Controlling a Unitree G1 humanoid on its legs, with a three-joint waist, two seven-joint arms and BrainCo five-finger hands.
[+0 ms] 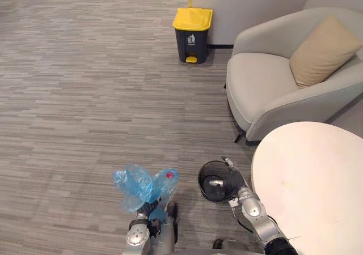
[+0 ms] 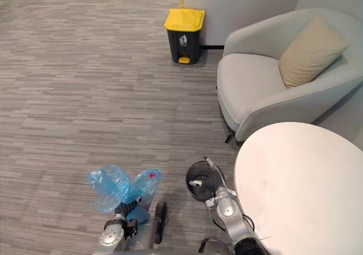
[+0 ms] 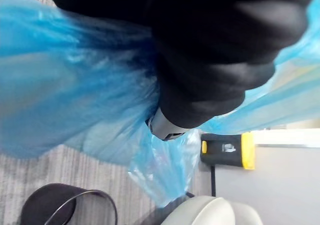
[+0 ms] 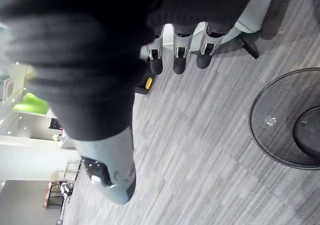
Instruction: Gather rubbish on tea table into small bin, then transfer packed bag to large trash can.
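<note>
My left hand (image 1: 147, 209) is shut on the gathered neck of a blue plastic bag (image 1: 139, 186) and holds it up over the carpet at the lower left. Something red shows through the bag. In the left wrist view the blue plastic bag (image 3: 65, 85) bunches around the left hand (image 3: 163, 126). The small black mesh bin (image 1: 211, 191) stands on the floor beside the round white tea table (image 1: 312, 181). My right hand (image 1: 238, 182) hovers at the bin's rim, open and holding nothing; its fingers (image 4: 179, 60) hang relaxed over the carpet beside the small bin (image 4: 280, 130). The large trash can (image 1: 192, 34), dark with a yellow lid, stands far ahead by the wall.
A grey armchair (image 1: 266, 90) with a beige cushion (image 1: 323, 50) sits ahead on the right, between the table and the large can. Open carpet stretches from the bag toward the can. A white wall (image 1: 249, 0) runs behind the can.
</note>
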